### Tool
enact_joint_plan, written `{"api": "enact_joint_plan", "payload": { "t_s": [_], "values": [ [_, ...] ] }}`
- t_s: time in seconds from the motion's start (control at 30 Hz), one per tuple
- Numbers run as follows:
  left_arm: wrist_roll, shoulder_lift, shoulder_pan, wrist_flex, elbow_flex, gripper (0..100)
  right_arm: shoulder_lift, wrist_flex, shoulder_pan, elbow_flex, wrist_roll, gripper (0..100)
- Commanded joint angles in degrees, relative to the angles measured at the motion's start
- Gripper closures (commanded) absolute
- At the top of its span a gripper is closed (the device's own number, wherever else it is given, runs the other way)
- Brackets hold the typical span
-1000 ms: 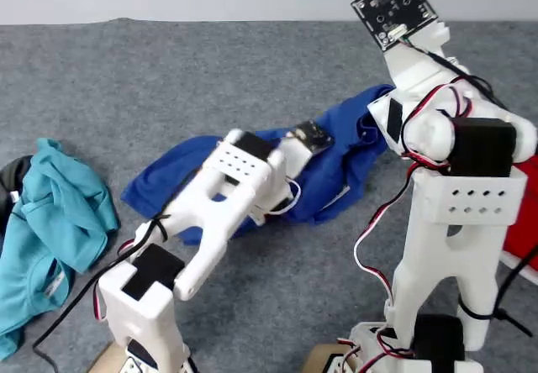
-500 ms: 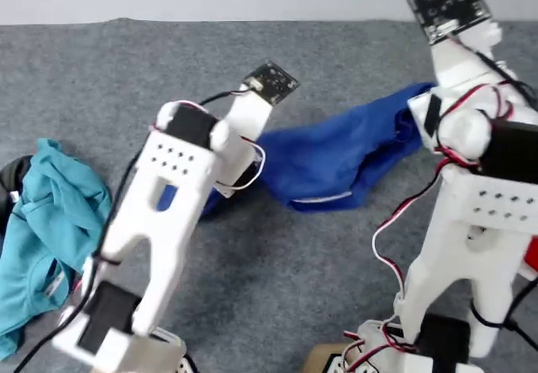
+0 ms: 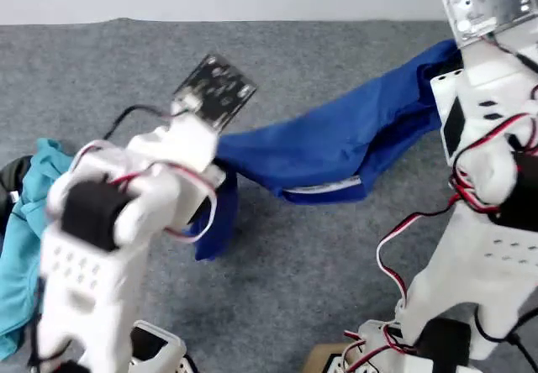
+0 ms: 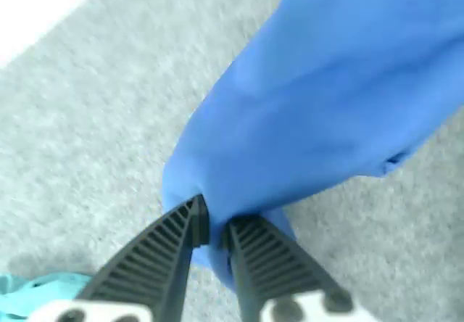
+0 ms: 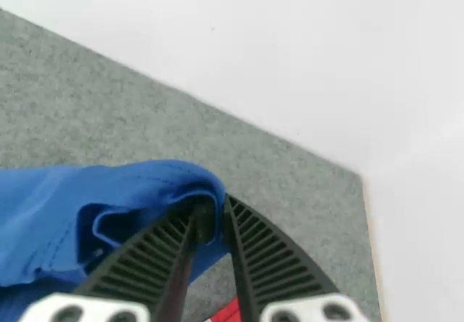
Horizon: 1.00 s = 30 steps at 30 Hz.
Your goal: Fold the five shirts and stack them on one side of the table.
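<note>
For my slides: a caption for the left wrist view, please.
Left gripper shut on blue shirt over grey carpet.

Stretched shirt (image 3: 328, 142) spans mid-table between the arms: left gripper (image 4: 212, 224) pinches its near-left end, right gripper (image 5: 212, 217) its far-right end. Crumpled shirt (image 3: 21, 222) lies on table (image 3: 294, 255) at left edge, well apart

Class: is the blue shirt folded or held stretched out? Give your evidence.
Stretched out, not folded: the left gripper and right gripper are each shut on one end of the blue shirt, which spans between them.
</note>
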State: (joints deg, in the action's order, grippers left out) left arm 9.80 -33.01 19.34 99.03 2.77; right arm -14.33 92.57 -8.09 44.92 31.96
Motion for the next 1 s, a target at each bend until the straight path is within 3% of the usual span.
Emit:
{"api": "enact_joint_plan", "payload": {
  "t_s": [0.0, 0.2, 0.5, 0.8, 0.97],
  "values": [
    [-0.62, -5.27, -1.58, 1.49, 1.27, 99, 2.07, -0.40, 0.84, 1.93, 0.44, 98.8],
    [-0.35, -5.80, -5.98, 1.49, -6.46, 98, 10.33, -0.31, 6.90, 1.67, 0.18, 98.8],
    [4.75, -5.80, -6.15, -2.02, -26.51, 79, 21.41, -0.40, 14.81, 1.76, -2.55, 98.8],
    [5.10, -5.54, -5.71, -9.49, -30.73, 78, 23.16, -0.22, 16.31, 1.76, -2.55, 98.8],
    [5.10, 1.49, -3.60, -17.05, -33.80, 78, 23.16, 0.22, 16.31, 1.76, -2.64, 98.8]
  ]
}}
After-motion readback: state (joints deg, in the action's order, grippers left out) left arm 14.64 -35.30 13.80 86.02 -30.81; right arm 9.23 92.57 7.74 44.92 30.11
